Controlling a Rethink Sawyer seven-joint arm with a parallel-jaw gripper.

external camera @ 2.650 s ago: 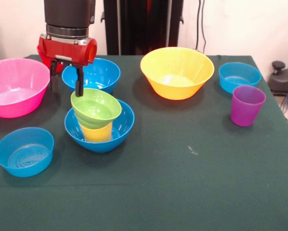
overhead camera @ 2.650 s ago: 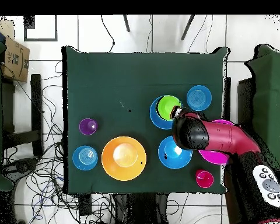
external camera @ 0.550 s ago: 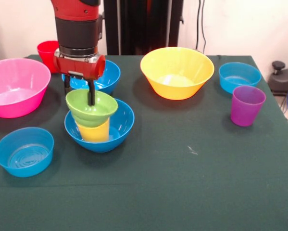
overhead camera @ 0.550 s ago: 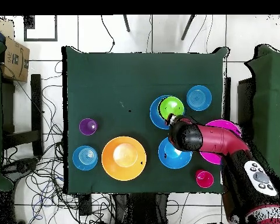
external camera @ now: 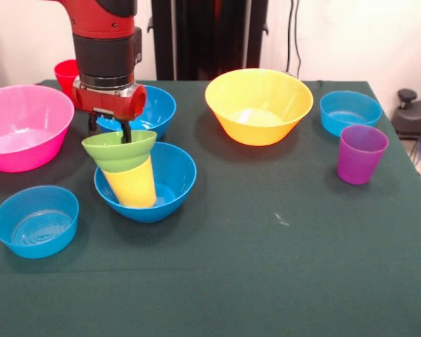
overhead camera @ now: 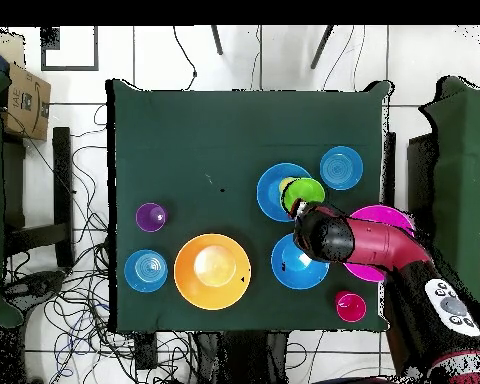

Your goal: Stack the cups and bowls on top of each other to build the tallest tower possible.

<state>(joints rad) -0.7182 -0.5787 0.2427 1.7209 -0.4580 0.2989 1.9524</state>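
Observation:
A deep blue bowl (external camera: pixel 169 184) stands left of the table's middle. A yellow cup (external camera: pixel 134 185) leans inside it, mouth up. A lime green bowl (external camera: pixel 119 149) sits tilted on the cup. My gripper (external camera: pixel 109 130) is right above the green bowl, open. One finger (external camera: pixel 126 131) dips inside the bowl, the other stands behind its far rim. From overhead the green bowl (overhead camera: pixel 305 193) and blue bowl (overhead camera: pixel 276 190) show beside the gripper (overhead camera: pixel 299 209). A second deep blue bowl (external camera: pixel 154 109) sits behind. The purple cup (external camera: pixel 361 153) stands at the right and the red cup (external camera: pixel 65 73) at the far left.
A large pink bowl (external camera: pixel 24 126) is at the left edge. A large yellow-orange bowl (external camera: pixel 259 105) is at the far centre. One light-blue bowl (external camera: pixel 349 112) is far right and another (external camera: pixel 36 221) near left. The arm covers part of the pink bowl (overhead camera: pixel 386 214) overhead.

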